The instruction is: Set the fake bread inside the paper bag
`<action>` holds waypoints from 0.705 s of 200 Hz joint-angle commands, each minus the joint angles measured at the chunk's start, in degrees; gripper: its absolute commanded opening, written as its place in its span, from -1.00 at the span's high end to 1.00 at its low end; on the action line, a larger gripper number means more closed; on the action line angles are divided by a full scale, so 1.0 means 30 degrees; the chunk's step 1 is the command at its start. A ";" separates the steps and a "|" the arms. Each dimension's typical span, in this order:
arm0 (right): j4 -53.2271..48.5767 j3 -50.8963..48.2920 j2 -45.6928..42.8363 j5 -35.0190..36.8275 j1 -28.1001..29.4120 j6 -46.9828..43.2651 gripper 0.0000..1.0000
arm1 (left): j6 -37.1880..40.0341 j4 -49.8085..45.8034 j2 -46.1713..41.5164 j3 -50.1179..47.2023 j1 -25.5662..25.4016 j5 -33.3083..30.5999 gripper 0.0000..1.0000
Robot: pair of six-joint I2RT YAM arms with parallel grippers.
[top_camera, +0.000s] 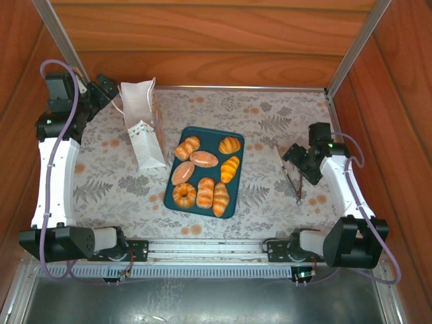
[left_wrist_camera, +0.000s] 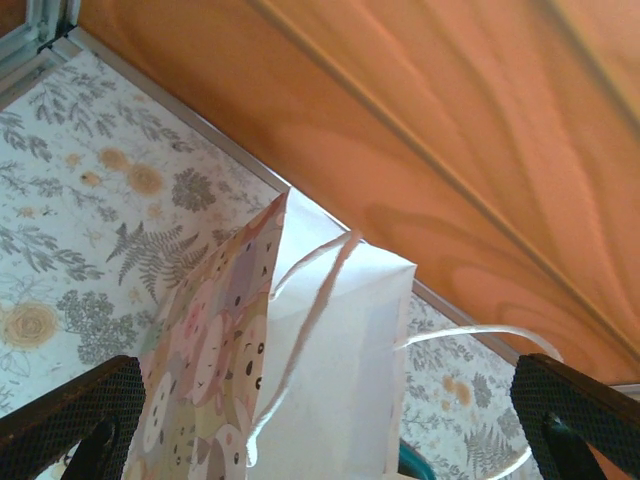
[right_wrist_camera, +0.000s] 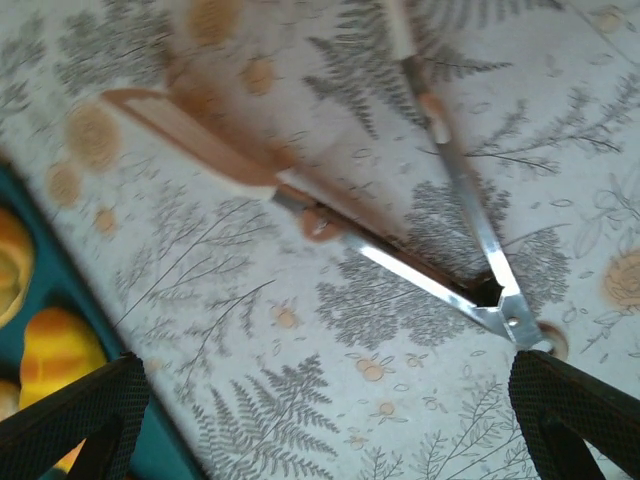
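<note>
Several glossy orange-brown fake bread pieces (top_camera: 204,159) lie on a dark teal tray (top_camera: 210,138) at the table's middle. The white paper bag (top_camera: 143,131) stands left of the tray, its mouth toward the back. My left gripper (top_camera: 108,88) hovers open at the back left beside the bag's top. In the left wrist view the paper bag (left_wrist_camera: 330,370) with its cartoon print and cord handles sits ahead of the left gripper (left_wrist_camera: 320,445), whose jaws stand wide apart. My right gripper (top_camera: 299,160) is open right of the tray, with nothing between its fingers (right_wrist_camera: 70,420).
Metal tongs (top_camera: 292,177) with wooden tips lie on the floral cloth under the right gripper, and the right wrist view has the same tongs (right_wrist_camera: 420,270). The tray's edge (right_wrist_camera: 40,300) and some bread pieces lie at that view's left. Wooden walls enclose the table.
</note>
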 commanded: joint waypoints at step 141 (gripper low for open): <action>0.5758 -0.5619 0.1049 -0.6076 -0.4545 0.3187 -0.92 | -0.0137 0.0505 -0.0727 0.0501 0.0130 0.0800 -1.00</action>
